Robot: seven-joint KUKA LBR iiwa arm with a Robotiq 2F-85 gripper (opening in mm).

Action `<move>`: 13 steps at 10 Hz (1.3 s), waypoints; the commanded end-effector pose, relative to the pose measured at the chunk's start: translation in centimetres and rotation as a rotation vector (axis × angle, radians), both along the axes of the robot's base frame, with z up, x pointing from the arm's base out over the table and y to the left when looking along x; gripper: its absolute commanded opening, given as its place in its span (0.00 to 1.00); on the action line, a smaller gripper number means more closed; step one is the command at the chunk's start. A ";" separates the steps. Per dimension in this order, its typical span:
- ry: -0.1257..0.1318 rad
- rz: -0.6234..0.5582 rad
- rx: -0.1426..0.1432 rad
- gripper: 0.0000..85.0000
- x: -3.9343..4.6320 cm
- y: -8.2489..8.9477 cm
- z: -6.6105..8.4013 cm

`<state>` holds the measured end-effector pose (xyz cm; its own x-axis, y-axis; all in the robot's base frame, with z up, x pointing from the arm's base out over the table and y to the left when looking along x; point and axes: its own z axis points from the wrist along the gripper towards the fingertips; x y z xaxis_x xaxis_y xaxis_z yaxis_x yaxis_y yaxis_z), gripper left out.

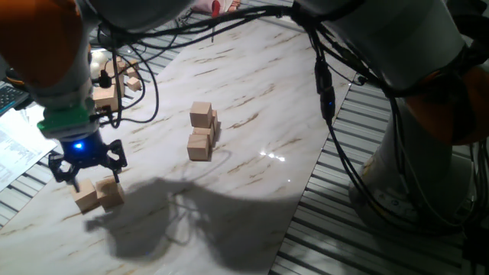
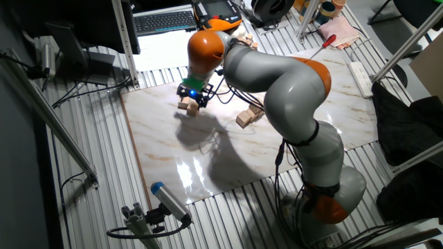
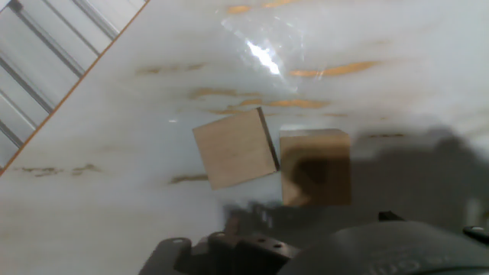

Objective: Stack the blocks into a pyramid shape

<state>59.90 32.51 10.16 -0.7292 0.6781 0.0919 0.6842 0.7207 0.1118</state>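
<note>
The robot's tool (image 1: 85,169), fingers spread and holding nothing, hangs just above two loose blocks (image 1: 99,194) lying side by side, touching at a corner, near the edge of the marble bench (image 1: 252,176). Other blocks sit stacked in a small cluster (image 1: 202,131) near the bench's middle, well apart from the pair.
</note>
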 end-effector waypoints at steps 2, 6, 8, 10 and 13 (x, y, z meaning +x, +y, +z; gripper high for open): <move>-0.002 0.001 0.004 1.00 0.27 0.0 -0.6; -0.001 0.022 -0.017 1.00 0.75 0.0 -1.8; -0.007 0.032 -0.028 1.00 0.79 0.0 -2.5; -0.011 0.039 -0.056 1.00 0.65 0.2 -3.1; -0.018 0.051 -0.060 1.00 1.01 -0.3 -4.2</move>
<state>60.91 32.21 5.97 -0.7649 0.6430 0.0382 0.6438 0.7611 0.0794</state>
